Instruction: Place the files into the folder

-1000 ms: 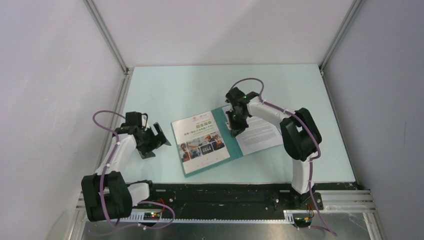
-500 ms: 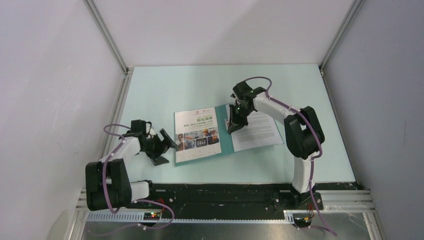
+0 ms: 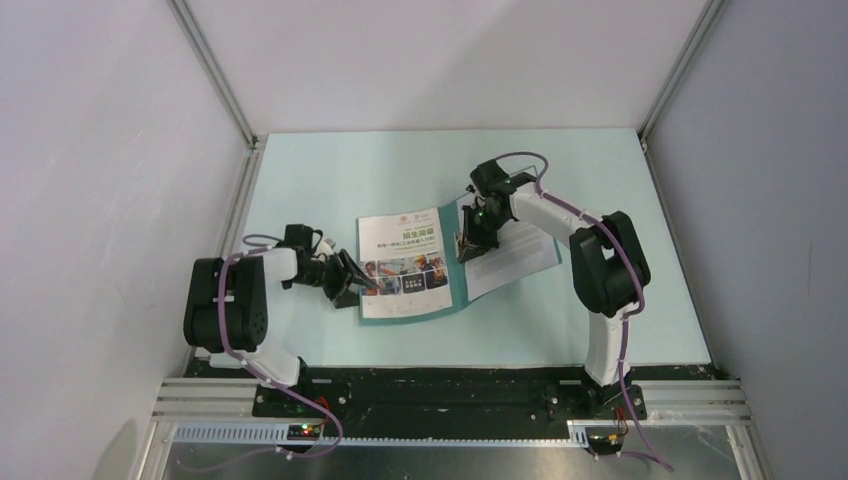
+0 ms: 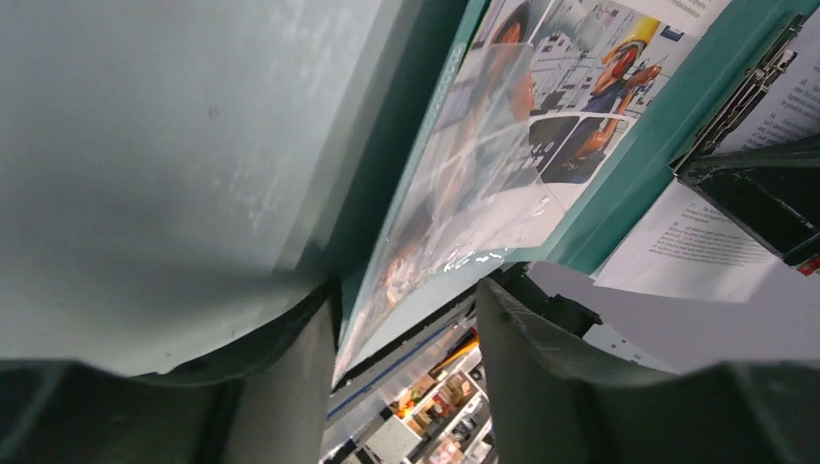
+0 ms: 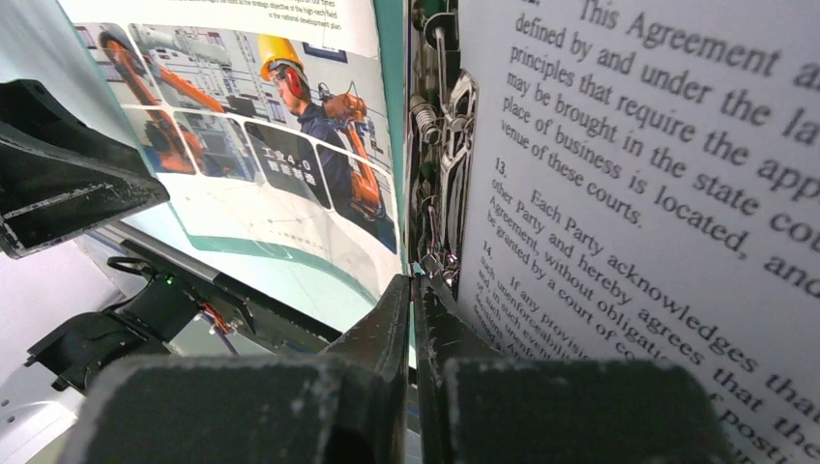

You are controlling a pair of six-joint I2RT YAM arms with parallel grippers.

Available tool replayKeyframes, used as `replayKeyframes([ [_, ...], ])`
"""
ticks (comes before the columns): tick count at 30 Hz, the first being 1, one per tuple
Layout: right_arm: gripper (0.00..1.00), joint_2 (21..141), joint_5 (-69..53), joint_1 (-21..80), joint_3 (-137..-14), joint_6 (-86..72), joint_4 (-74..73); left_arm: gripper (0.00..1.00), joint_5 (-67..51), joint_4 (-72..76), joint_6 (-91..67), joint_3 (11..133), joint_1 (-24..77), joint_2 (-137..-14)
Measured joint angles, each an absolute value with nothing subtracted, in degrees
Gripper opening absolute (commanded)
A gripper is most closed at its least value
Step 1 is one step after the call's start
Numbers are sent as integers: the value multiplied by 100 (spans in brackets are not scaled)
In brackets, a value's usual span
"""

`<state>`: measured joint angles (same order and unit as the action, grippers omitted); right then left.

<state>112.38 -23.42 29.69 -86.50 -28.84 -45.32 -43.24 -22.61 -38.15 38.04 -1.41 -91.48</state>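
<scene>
Since the left gripper (image 4: 404,288) has its two fingers spread to either side of the left edge of the folder (image 4: 638,164), with a clear gap between them and nothing pinched, the step in hand looks like taking hold of that cover. The edge seems to ride a little above the table (image 3: 400,170), with shadow under it. The picture sheet (image 3: 405,262) lies on that left half and reaches in between the fingers too. A good grip would take the cover and the sheet together, far enough in that the paper cannot slip out alone.

The right gripper (image 5: 413,285) has its fingers pressed tight together, tips down at the near end of the metal clip (image 5: 440,164) along the spine. Whether it pinches part of the clip or only bears down beside it I cannot tell. Just beside it, on the right half of the folder, lies the text sheet (image 5: 658,193), its inner edge against the clip.

Both sheets thus rest on the open folder near the middle of the table. The left arm should swing the cover slowly about the spine, not drag it sideways. The right arm should pin the spine so that nothing slides, then draw clear before the cover comes down on it.
</scene>
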Motion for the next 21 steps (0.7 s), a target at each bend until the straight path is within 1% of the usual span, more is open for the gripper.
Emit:
replayKeyframes([
  [2, 3, 11275, -2340, 2967, -8652, -2882, -4532, 50, -4268, -2169, -3791, 3848, -139, -9223],
  [4, 6, 11321, -2340, 2956, -8652, -2869, -4521, 41, -4215, -2130, -3798, 3876, -128, -9236],
  [5, 9, 11338, -2333, 2947, -8652, -2858, -4512, 31, -4198, -2099, -3795, 3900, -99, -9255],
  [6, 10, 11349, -2320, 2936, -8652, -2847, -4508, 26, -4193, -2067, -3787, 3938, -47, -9295],
  [7, 13, 11358, -2298, 2919, -8652, -2832, -4508, 17, -4191, -2053, -3793, 3986, 19, -9343],
  [8, 16, 11369, -2287, 2893, -8650, -2808, -4508, 14, -4195, -2025, -3782, 4042, 99, -9395],
  [9, 25, 11375, -2281, 2871, -8650, -2783, -4508, 10, -4198, -2014, -3782, 4104, 174, -9439],
  [10, 40, 11380, -2279, 2845, -8650, -2749, -4506, 7, -4209, -2001, -3758, 4178, 244, -9470],
  [11, 47, 11384, -2276, 2823, -8650, -2727, -4504, 4, -4222, -1992, -3756, 4259, 303, -9478],
  [12, 65, 11384, -2309, 2797, -8650, -2663, -4482, 3, -4228, -1977, -3760, 4322, 340, -9478],
  [13, 74, 11384, -2362, 2779, -8650, -2617, -4445, 1, -4241, -1966, -3763, 4416, 375, -9474],
  [14, 91, 11384, -2464, 2757, -8654, -2569, -4405, 0, -4237, -1951, -3763, 4493, 395, -9465],
  [16, 98, 11384, -2740, 2683, -8711, -2408, -4335, 0, -4187, -1997, -3741, 4630, 416, -9347],
  [21, 99, 11201, -3162, 2464, -9142, -1935, -4259, 0, -3813, -2676, -3433, 4980, 423, -8569],
])
